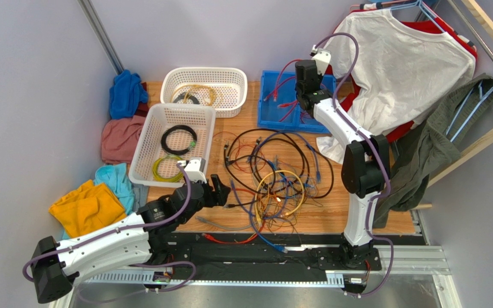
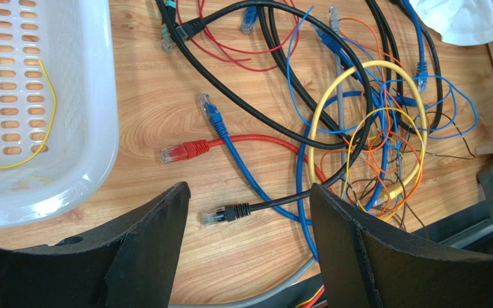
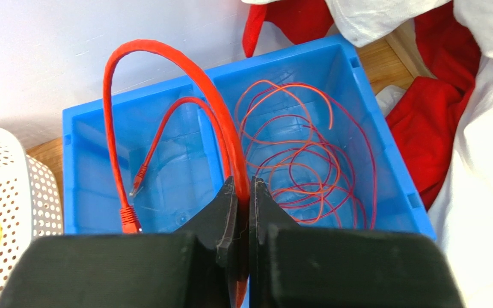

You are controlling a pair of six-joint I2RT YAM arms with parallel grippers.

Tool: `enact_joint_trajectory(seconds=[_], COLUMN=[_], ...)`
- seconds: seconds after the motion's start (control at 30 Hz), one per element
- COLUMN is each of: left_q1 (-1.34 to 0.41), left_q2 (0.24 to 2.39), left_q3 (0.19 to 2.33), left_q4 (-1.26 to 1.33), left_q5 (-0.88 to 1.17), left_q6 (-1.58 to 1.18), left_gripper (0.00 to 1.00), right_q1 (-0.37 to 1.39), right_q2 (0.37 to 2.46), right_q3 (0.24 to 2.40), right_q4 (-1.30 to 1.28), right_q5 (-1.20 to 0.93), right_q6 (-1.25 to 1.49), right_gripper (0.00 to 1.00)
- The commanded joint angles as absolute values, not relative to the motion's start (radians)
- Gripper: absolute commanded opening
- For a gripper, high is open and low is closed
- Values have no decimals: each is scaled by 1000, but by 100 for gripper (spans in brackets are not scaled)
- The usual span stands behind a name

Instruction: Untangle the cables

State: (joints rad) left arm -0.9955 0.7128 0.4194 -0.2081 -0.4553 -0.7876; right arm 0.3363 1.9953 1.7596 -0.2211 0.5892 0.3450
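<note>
The cables lie tangled on the wooden table: black, blue, yellow, orange and red wires with small plugs. They also show in the left wrist view. My left gripper is open and empty at the tangle's left edge. Between its jaws a black cable's plug lies on the wood. My right gripper hangs over the blue bin. It is shut on a thick red cable that arches up and drops into the bin.
Thin red and orange wires lie in the bin. A white basket holds a black coil and a yellow-green coil. A second basket stands behind. Clothes lie left; a white shirt hangs right.
</note>
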Motion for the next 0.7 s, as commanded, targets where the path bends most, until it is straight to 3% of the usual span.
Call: enact_joint_trajectory(seconds=[0.0, 0.2, 0.27, 0.3, 0.33, 0.43, 0.5, 0.67], left_q1=[-1000, -1000, -1000, -1000, -1000, -1000, -1000, -1000], left_q2=[721, 747, 758, 761, 767, 772, 772, 769], left_q3=[426, 433, 439, 442, 445, 453, 453, 448], left_q4=[-166, -161, -164, -164, -166, -173, -175, -170], left_q5=[-445, -454, -459, -460, -462, -463, -462, -453], left_q6=[-802, -793, -784, -779, -775, -769, -775, -788], left_gripper=[77, 77, 77, 77, 77, 77, 77, 77], right_q1=[336, 360, 365, 371, 373, 382, 385, 405], right_q2=[1983, 2104, 2135, 2146, 2152, 2166, 2149, 2021], right_q3=[1796, 1910, 1947, 1959, 1982, 1999, 1997, 1918], right_q4=[-179, -241, -256, -261, -273, -278, -278, -235], right_q5=[575, 566, 546, 545, 546, 568, 591, 617], right_q6=[324, 295, 287, 278, 276, 267, 265, 275], right_gripper=[0, 0, 9, 16, 31, 48, 54, 59])
